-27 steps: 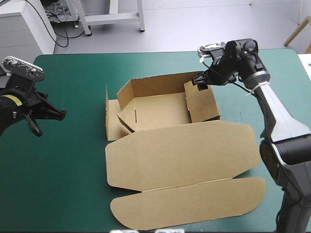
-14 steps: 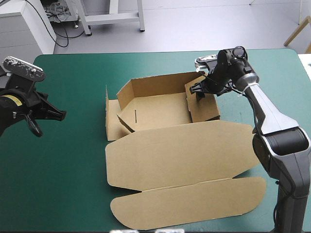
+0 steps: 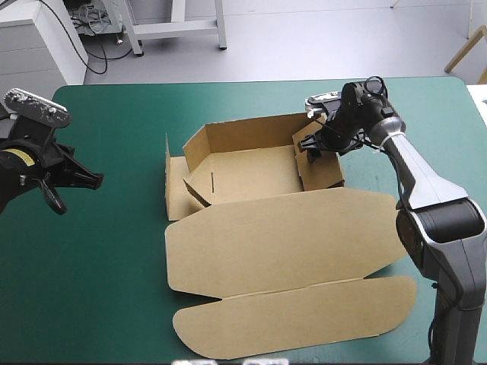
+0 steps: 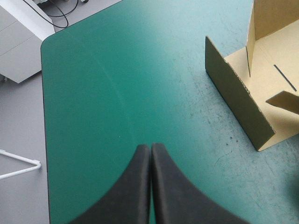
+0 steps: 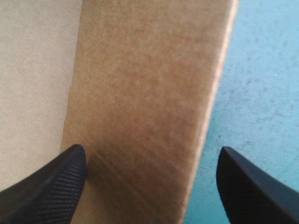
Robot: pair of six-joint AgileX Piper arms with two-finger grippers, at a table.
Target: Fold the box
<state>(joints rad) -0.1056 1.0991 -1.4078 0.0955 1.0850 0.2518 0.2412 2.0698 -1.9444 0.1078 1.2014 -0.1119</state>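
Note:
The brown box (image 3: 251,171) lies mid-table, its far and side walls raised and its big lid (image 3: 281,243) flat toward the near edge. My right gripper (image 3: 313,143) is open at the far right corner, straddling the right wall (image 5: 145,93) from above, one finger (image 5: 44,186) inside the box and the other over the teal-green cover. My left gripper (image 3: 55,199) hovers shut near the table's left edge, well away from the box; in its wrist view the fingers (image 4: 150,186) meet in a point, with the box's left wall (image 4: 238,102) ahead and to the side.
The teal-green table (image 3: 99,266) has open cover left of the box and along the far edge. The lid's front flap (image 3: 297,315) reaches close to the near edge. The table's rounded far-left corner (image 4: 46,42) shows ahead of the left gripper.
My right gripper has come down onto the right wall. That wall flap stands more upright now. The left arm has not moved.

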